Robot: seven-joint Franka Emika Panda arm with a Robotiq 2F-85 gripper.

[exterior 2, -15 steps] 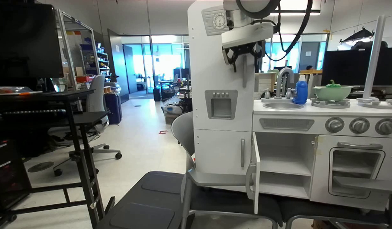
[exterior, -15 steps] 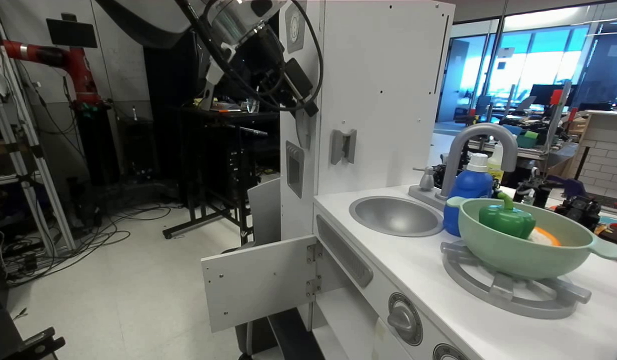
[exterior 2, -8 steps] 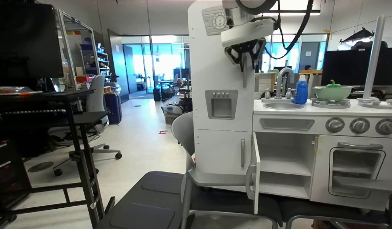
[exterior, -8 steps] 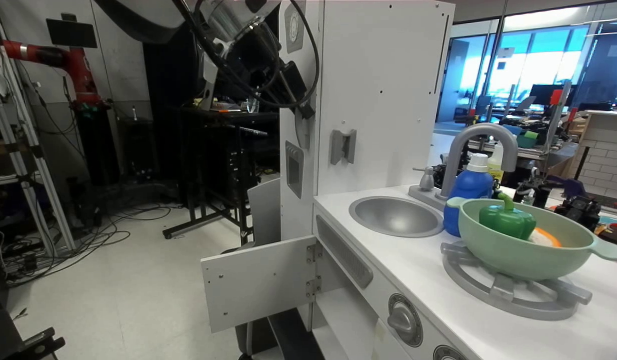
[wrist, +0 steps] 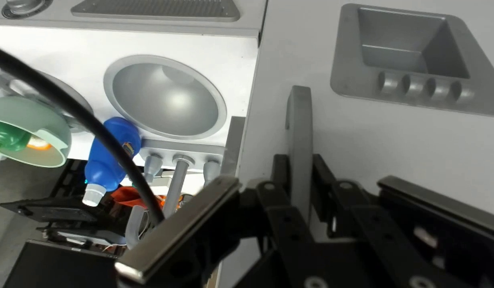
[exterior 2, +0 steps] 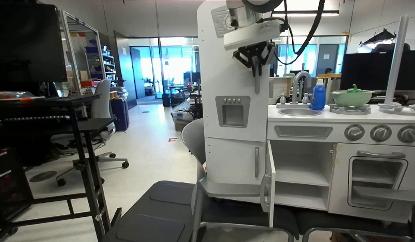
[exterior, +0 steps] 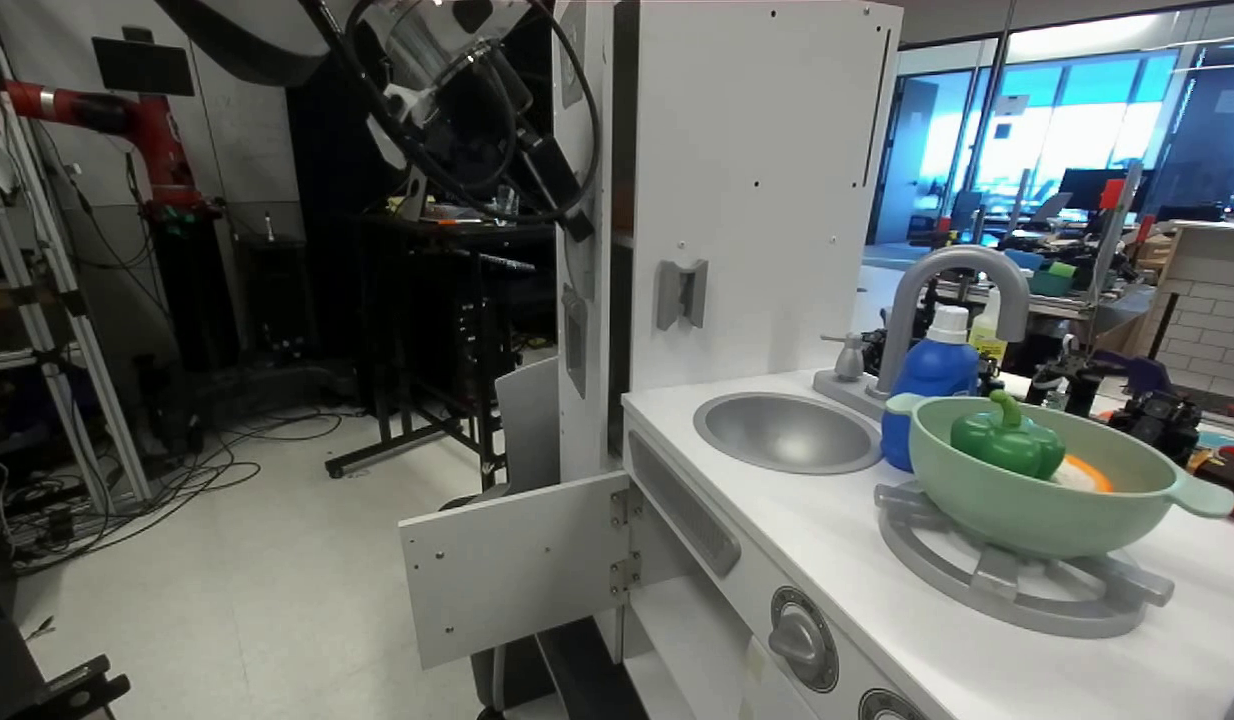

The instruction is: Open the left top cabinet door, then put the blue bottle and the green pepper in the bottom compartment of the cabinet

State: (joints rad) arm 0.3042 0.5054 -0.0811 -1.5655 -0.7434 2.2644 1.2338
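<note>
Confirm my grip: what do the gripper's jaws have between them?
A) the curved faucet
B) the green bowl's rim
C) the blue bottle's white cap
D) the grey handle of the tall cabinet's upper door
D: in the wrist view the gripper has its jaws closed on the grey handle of the upper door, while the blue bottle, faucet and green bowl stand apart from it in an exterior view.

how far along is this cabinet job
Done: the left top cabinet door stands ajar, its handle edge apart from the cabinet in an exterior view.
In hand: the gripper is closed on the grey handle.
Remaining: likely opening the door wider, then stowing the blue bottle, upright beside the sink, and the green pepper, in the bowl.
</note>
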